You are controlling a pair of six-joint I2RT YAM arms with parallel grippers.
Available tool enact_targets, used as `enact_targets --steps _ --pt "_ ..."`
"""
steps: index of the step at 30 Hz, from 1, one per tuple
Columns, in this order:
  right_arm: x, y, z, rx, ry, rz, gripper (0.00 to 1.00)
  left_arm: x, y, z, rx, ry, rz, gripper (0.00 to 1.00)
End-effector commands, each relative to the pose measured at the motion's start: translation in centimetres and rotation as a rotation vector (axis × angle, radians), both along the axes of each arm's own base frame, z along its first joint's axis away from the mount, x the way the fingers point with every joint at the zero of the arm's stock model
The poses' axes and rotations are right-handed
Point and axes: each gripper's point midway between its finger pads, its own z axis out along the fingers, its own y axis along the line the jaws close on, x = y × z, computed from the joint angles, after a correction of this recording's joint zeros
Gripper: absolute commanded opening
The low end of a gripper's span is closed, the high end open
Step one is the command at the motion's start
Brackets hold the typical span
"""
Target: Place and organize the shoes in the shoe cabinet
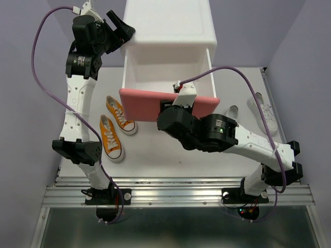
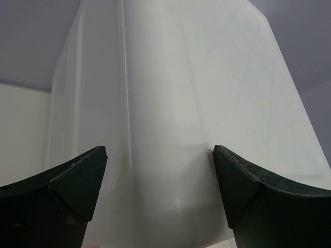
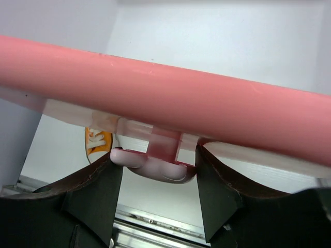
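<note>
The white shoe cabinet point(image 1: 170, 26) stands at the back, its top drawer pulled out, deep pink front point(image 1: 139, 106) toward me. My right gripper point(image 1: 176, 107) is shut on that drawer's pink bunny knob point(image 3: 155, 168), a finger on each side point(image 3: 158, 155). My left gripper point(image 1: 123, 28) is open against the cabinet's left front corner, fingers apart point(image 2: 160, 155). Two orange shoes point(image 1: 120, 114) point(image 1: 110, 137) lie left of the drawer. Two white shoes point(image 1: 264, 111) point(image 1: 232, 111) lie to the right, partly behind my right arm.
The open drawer's inside point(image 1: 165, 77) shows white, with nothing seen in it. One orange shoe point(image 3: 97, 140) shows below the drawer front in the right wrist view. Purple walls close both sides. A metal rail point(image 1: 176, 191) runs along the near table edge.
</note>
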Motion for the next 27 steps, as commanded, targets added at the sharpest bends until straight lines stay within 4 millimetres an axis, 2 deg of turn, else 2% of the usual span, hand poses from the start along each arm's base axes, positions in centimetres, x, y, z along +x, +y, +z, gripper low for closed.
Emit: enact_targets --steps 1,5,7,9,14,17,21,27 --pt "-3.5 0.9 -0.7 0.147 0.135 0.051 0.01 0.4 2.9 -10.3 0.151 0.306 0.104 0.93" --pt "-4.4 0.8 -1.0 0.134 0.160 0.067 0.01 0.4 2.7 -10.6 0.144 0.300 0.116 0.93" --pt "-5.6 1.3 -0.9 0.124 0.169 0.106 0.01 0.4 3.0 -10.4 0.145 0.293 0.132 0.93" --pt "-6.3 0.6 -1.3 0.088 0.189 0.113 0.01 0.5 3.0 -10.5 0.143 0.289 0.135 0.93" --pt "-6.6 -1.4 -1.4 0.052 0.210 0.105 0.01 0.6 3.2 -10.7 0.144 0.291 0.145 0.93" --pt "-6.9 -1.5 -1.4 0.016 0.207 0.139 0.01 0.6 3.2 -10.7 0.146 0.292 0.147 0.93" --pt "-7.1 -2.6 -1.8 -0.057 0.206 0.161 0.01 0.6 3.4 -10.9 0.154 0.294 0.153 0.93" --pt "-7.5 -3.7 -2.0 -0.048 0.224 0.170 0.01 0.5 3.6 -11.4 0.174 0.307 0.158 0.93"
